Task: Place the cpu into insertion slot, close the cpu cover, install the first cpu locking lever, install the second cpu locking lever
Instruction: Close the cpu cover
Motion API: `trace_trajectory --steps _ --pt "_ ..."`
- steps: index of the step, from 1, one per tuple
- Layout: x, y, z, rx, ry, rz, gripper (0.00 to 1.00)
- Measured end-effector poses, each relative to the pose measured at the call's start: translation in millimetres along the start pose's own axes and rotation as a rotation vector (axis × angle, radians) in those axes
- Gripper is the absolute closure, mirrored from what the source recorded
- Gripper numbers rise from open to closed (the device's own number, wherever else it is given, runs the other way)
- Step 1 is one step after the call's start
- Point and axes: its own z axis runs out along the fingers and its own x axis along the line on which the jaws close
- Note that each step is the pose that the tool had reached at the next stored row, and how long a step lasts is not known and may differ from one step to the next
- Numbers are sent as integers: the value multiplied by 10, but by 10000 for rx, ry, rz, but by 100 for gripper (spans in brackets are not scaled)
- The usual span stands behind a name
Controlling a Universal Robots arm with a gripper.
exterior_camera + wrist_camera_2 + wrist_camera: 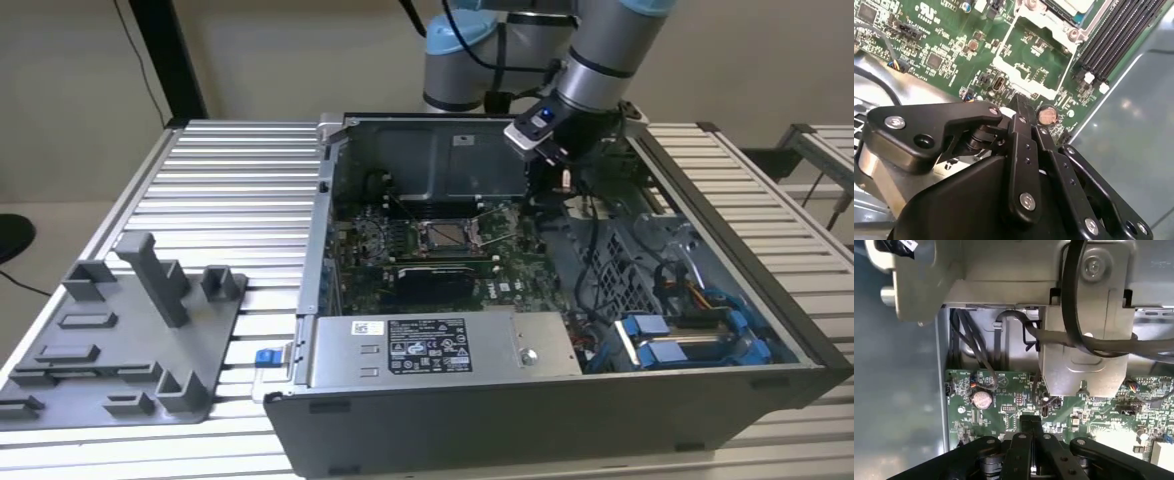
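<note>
Ribbed bench (227,185), open computer case (534,405); gripper (566,182) hangs at the exterior view's right of the insertion slot (447,236), jaws seemingly pressed together.

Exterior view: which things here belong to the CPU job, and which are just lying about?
Job: slot on the board; gripper over the board, to the exterior view's right of the slot.
Lying about: grey tray on the table, power supply, blue brackets, cables.
</note>
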Motion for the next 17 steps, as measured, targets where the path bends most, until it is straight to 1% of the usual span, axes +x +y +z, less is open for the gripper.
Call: trace_trajectory --steps 1,2,10,14,16,17 --pt "-1 47 17 44 -5 -33 100" --pt "0 58 33 61 -3 -47 100" --pt "-5 86 175 141 -7 -66 100" --pt "-8 97 243 198 -7 -65 100" --pt "-10 100 263 254 -7 -63 100" --pt "-11 100 270 307 -9 -61 100"
